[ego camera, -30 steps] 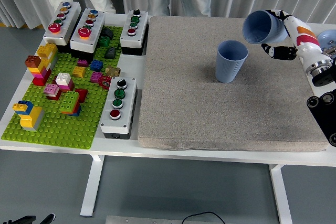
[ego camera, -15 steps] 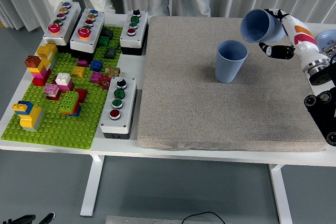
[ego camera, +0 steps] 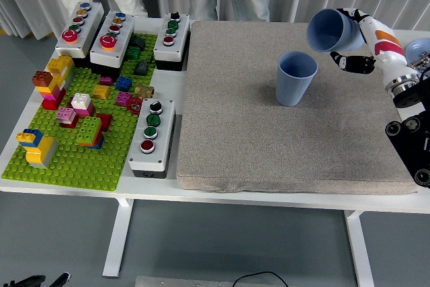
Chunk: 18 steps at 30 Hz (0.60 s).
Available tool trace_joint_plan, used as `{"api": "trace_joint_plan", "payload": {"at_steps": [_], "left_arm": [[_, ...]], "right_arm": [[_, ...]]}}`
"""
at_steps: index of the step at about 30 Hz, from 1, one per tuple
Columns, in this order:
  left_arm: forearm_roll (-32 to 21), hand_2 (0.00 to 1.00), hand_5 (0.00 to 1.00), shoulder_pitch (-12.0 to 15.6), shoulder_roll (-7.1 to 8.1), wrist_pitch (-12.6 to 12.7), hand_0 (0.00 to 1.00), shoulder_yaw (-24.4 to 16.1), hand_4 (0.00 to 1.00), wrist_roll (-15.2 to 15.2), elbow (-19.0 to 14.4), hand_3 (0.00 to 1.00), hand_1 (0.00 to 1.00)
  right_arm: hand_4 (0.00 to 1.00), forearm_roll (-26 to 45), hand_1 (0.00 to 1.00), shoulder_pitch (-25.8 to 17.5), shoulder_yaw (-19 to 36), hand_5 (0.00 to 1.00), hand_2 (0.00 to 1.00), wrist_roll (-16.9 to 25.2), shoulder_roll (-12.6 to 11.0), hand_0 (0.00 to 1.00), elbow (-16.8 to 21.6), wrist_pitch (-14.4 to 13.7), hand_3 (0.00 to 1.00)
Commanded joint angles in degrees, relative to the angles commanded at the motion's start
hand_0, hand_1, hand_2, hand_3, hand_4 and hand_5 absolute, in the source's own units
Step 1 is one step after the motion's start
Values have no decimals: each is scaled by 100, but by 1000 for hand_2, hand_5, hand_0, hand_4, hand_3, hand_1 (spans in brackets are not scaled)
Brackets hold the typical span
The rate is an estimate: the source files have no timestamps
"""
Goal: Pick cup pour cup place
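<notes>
At two o'clock over the grey mat [ego camera: 282, 139], the right hand [ego camera: 363, 38] grips a tilted blue cup [ego camera: 330, 30], its mouth facing the upright blue cup [ego camera: 295, 78] standing below; contents of both unseen.

Mat [ego camera: 282, 139] covers the desk's [ego camera: 168, 189] right part. Upright cup [ego camera: 296, 78] stands on the mat, toward its far edge. Second cup [ego camera: 329, 30] — tipped, held in the right hand [ego camera: 359, 42] — just above and right of it. Brick baseplate [ego camera: 74, 159] lies left; button boxes [ego camera: 152, 136] between and behind.
</notes>
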Motion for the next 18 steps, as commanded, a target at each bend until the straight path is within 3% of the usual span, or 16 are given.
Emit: {"api": "trace_joint_plan", "payload": {"at_steps": [14,18], "left_arm": [[27,831,904,33,8,-4,769,-11,528,10,0,664,808],[32,831,903,24,9,-2,770,-18,528,12,0,664,808]], "right_arm": [[709,-44,735,-40,-95,90,678,-62,46,850,52,-128,698],[710,-119,735,-39,-136,91,678,-160,62,853,75,-286,698]]}}
